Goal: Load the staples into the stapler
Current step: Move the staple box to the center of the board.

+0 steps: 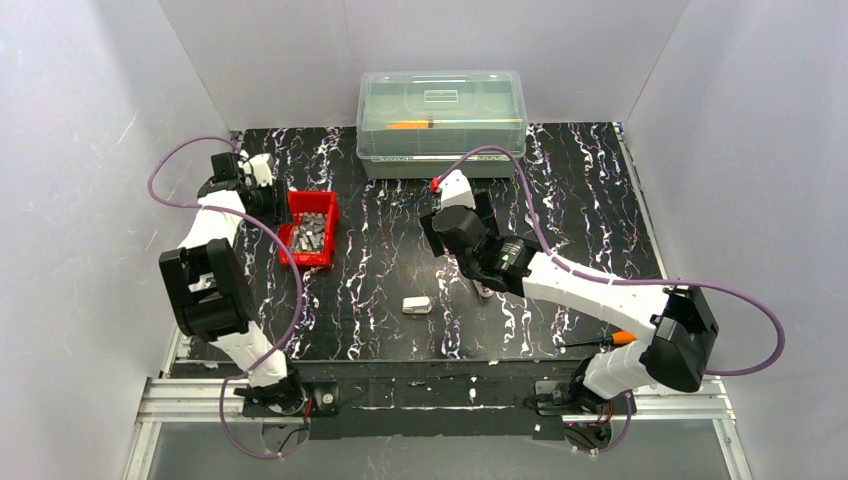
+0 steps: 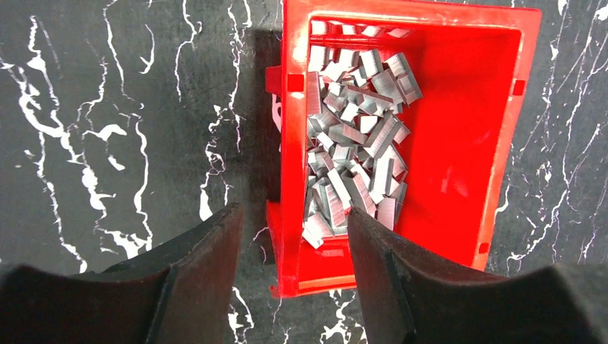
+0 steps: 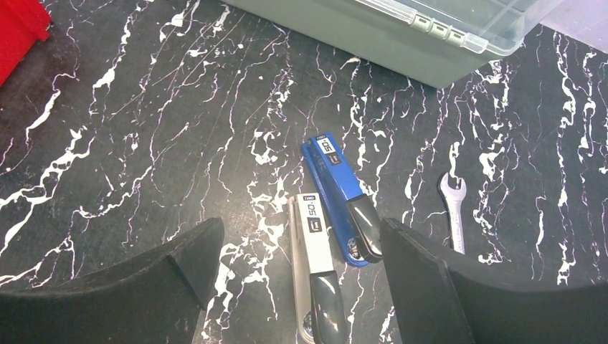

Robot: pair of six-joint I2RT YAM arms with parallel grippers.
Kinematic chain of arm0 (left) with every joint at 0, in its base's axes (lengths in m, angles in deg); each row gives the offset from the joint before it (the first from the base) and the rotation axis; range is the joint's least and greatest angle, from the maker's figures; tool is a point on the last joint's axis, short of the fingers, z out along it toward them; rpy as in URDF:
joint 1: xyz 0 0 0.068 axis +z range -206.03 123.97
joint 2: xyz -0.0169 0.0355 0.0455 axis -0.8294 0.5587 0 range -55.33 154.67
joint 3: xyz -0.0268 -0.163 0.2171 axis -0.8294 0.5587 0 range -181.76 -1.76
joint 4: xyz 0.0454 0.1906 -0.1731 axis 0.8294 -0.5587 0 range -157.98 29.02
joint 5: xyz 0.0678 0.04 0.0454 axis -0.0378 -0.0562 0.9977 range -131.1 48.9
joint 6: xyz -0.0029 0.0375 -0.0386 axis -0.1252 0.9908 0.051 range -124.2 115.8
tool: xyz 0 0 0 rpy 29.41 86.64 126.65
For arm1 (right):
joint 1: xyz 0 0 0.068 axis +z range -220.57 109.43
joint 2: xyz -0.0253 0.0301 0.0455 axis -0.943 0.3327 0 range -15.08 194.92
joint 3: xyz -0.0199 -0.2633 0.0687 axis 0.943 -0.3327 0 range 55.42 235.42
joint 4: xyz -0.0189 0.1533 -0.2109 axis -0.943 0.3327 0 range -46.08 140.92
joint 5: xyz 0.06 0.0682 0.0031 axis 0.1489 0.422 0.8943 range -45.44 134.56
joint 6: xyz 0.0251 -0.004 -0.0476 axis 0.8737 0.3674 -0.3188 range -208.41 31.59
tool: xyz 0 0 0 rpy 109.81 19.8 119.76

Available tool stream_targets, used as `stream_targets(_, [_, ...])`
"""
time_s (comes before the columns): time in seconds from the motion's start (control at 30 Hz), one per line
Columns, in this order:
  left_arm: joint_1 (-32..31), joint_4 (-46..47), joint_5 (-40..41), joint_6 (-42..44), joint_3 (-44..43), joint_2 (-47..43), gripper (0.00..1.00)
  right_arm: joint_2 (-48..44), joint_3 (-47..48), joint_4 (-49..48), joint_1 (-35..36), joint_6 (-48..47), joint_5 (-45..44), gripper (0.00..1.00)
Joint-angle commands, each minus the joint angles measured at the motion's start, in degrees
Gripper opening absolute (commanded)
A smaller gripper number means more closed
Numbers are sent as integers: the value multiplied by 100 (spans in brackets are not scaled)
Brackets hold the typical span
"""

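Left end effector (image 2: 294, 215), half-open and empty, straddles a wall of the red bin (image 2: 459, 143) holding the staples (image 2: 358, 143). Right end effector (image 3: 301, 226) gapes empty above the blue stapler (image 3: 333, 186) and grey stapler (image 3: 315, 261).

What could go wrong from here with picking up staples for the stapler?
One: the fingers of the left gripper straddle a wall of the red bin, so closing may pinch it, not the staples.
Two: the staples lie jumbled; several may lift together.
Three: the blue stapler and grey stapler lie close; the right gripper may nudge both.
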Motion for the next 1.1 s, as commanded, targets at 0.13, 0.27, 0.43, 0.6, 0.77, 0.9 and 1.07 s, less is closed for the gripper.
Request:
stream_targets(0.13, [2,37,-514,-163,-45,226,31,-177,52,15,47,278,-323,87])
stream_targets(0.27, [-62,-23,-772,-203,109,182,18,-92,-29,-94,48,254,-380,87])
stream_targets(0.43, [-329,-16,-809,-302,554,-99,13,203,-45,-293,40,260,-281,88])
stream_targets(0.6, [-872,186,-711,-567,1160,-461,14,765,220,-429,30,254,0,88])
stream_targets(0.77, [-1365,334,-580,-1241,1469,-602,14,1526,805,-370,8,280,353,89])
stream_targets(0.9, [-1703,573,-537,-1694,1609,-666,14,1907,1307,-319,-27,389,753,89])
stream_targets(1.07, [-2079,789,-616,-2143,1647,-617,14,2275,1687,-262,-64,578,1204,89])
